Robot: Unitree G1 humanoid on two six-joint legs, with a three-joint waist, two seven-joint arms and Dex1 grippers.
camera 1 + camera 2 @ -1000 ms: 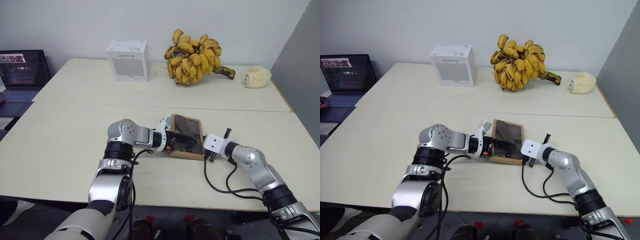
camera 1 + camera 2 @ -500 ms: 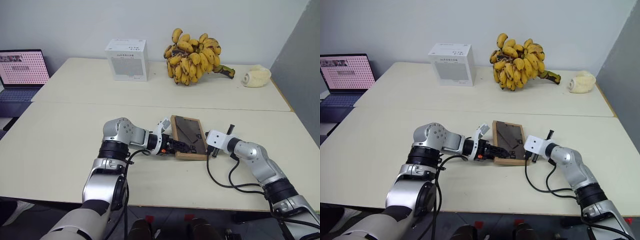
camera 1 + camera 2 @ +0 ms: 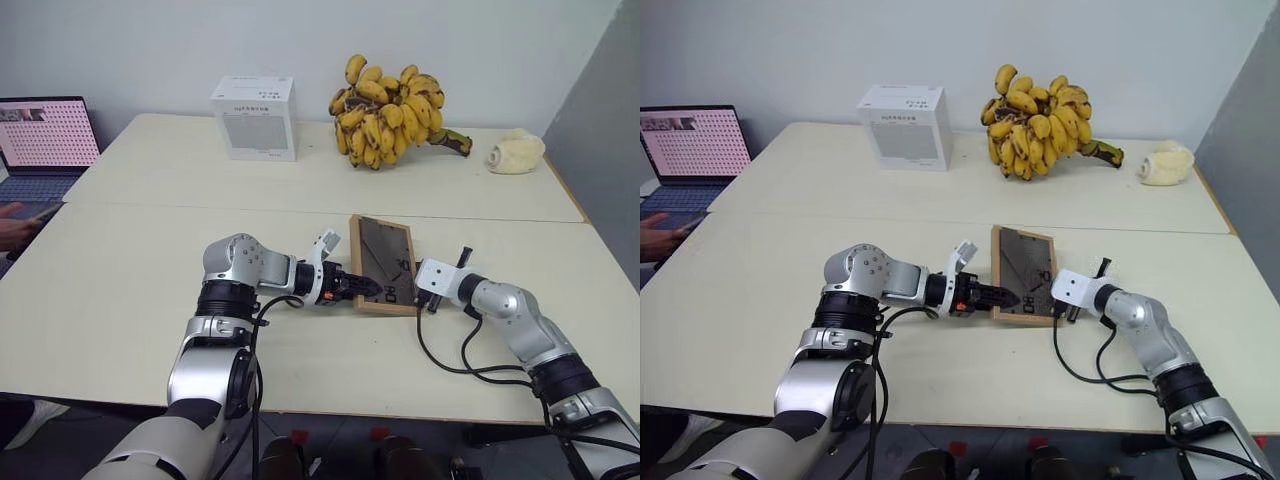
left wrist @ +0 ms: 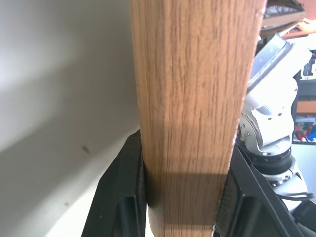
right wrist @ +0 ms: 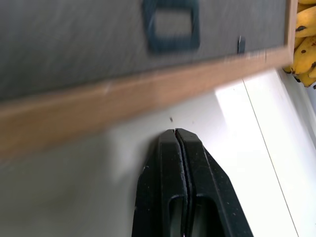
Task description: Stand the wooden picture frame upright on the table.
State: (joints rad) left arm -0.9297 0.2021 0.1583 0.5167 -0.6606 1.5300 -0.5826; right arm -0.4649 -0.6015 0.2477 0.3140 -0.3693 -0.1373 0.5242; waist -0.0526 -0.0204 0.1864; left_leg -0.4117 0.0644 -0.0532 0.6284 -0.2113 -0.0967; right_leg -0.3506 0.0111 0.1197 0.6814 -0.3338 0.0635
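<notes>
A: Light wood on pale cream: wooden picture frame (image 3: 384, 264) near the middle of the front bench (image 3: 120, 290), dark grey back panel facing up and toward the camera, tilted up off the bench top along its left side.

B: Held by what?

A: Clamped by the left hand (image 3: 362, 287) at the near left edge, black fingers (image 4: 121, 197) pressed on both faces of the wooden rail, seen close in the left wrist view.

B: And the right hand?

A: Right hand (image 5: 179, 143) pinched fully together, holding nothing, tips just short of the frame's long right edge, low over the bench top. White wrist block (image 3: 436, 279) just beside the frame's right rail.

B: Open room around it?

A: Bare bench top left of the left arm and along the near edge. Black cable (image 3: 450, 355) looping on the bench below the right arm. Seam between the two benches just behind the frame's far edge.

B: Anything on the far bench?

A: White box (image 3: 255, 119), bunch of bananas (image 3: 388, 112) and a pale lumpy object (image 3: 516, 153) at the back, well apart from the frame. Laptop (image 3: 45, 140) past the left end, with a person's hand (image 3: 18, 226) beside it.
</notes>
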